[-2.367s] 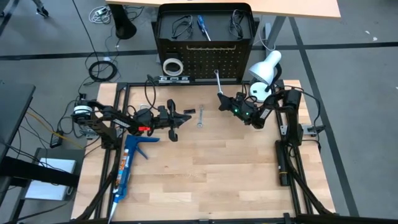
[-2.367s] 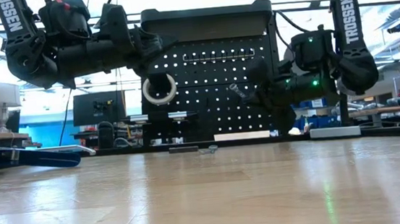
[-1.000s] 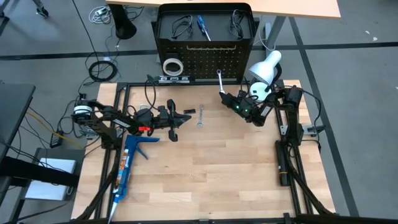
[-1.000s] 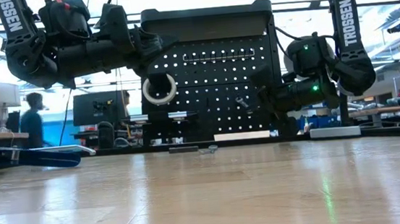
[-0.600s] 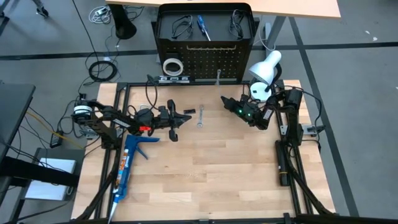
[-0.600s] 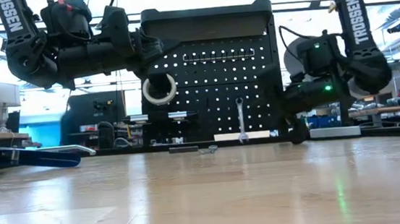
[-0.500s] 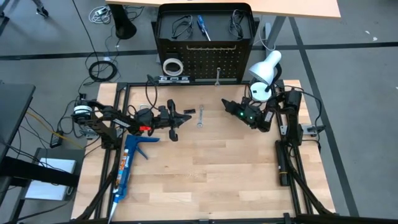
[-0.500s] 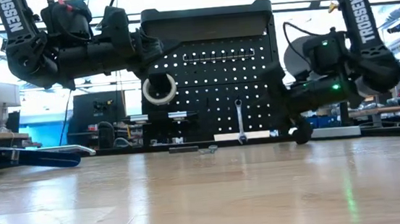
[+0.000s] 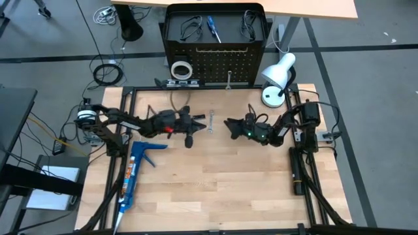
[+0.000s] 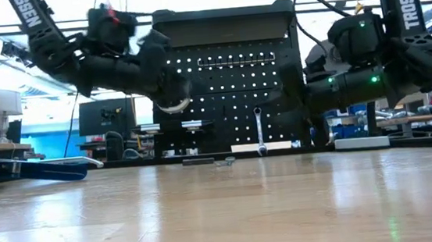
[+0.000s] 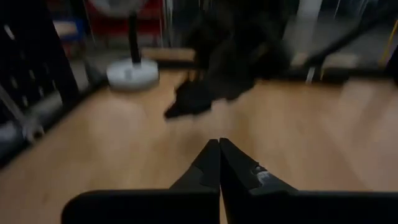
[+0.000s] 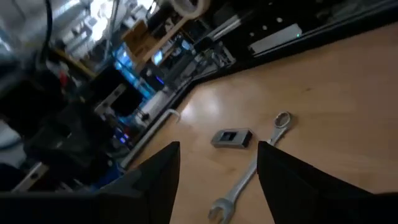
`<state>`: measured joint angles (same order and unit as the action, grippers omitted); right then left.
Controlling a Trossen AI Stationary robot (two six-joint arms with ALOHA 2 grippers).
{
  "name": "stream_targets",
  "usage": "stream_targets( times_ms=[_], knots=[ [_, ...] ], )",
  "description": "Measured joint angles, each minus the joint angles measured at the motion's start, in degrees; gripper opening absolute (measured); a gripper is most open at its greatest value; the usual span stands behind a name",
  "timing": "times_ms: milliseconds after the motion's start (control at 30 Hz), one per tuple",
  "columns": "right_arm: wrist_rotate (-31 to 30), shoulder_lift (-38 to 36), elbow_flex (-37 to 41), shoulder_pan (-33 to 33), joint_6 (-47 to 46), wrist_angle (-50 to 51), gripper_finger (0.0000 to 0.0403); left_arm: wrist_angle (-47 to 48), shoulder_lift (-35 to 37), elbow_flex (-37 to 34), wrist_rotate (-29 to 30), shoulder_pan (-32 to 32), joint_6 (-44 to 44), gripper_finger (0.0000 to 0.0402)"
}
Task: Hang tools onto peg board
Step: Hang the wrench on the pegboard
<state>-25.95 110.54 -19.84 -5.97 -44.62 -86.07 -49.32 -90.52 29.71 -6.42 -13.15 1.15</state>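
High view: both arms over the far half of the table (image 9: 215, 189), grippers pointing toward each other. Left gripper (image 9: 196, 122) sits just left of the loose wrench (image 9: 210, 122) on the wood; its wrist view shows the fingers (image 11: 208, 165) pressed together, holding nothing. Right gripper (image 9: 230, 125) is just right of the same wrench, fingers spread apart and empty; its wrist view looks between the two fingers (image 12: 155, 180) at the wrench (image 12: 252, 171) lying flat, with a small dark rectangular piece (image 12: 231, 137) just beside it, apart.

Peg board (image 9: 215, 62) stands upright at the table's far edge. On it:
- white tape ring (image 9: 181, 68), left side, partly behind the left arm in the low view (image 10: 174, 105)
- second wrench (image 9: 228, 79) hanging vertically near the board's lower middle, open end up (image 10: 259, 131)
- black strip with white marks (image 9: 212, 51) across the upper rows
- blue-handled screwdriver (image 9: 213, 27) and two black wire loops (image 9: 191, 26) (image 9: 249, 25) in the top section

White desk lamp (image 9: 277, 77) at the table's far right corner, next to the board. Blue caulking gun (image 9: 134, 171) lies on the table's left side, well apart from both grippers.

Low view: loose wrench (image 10: 224, 162) on the table in front of the board's base, left of the hanging one.
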Motion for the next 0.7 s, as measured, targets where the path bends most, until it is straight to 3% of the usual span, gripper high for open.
stream_targets(
  times_ms=[167, 400, 700],
  knots=[
    [-0.32, -0.07, -1.95, 2.31, 8.59, 1.68, 0.0215, 14.14, 0.0, 4.55, 0.4, 0.18, 1.37, 0.0001],
    [-0.33, -2.43, -1.65, 3.6, 14.36, 7.2, 0.0215, 14.48, -0.05, 5.01, 7.18, 1.53, -1.33, 0.0001],
    [3.26, -14.77, -1.7, 1.63, 22.0, 25.48, 0.0215, 18.32, -7.67, 9.27, 6.58, 1.64, -10.44, 0.0001]
  ],
)
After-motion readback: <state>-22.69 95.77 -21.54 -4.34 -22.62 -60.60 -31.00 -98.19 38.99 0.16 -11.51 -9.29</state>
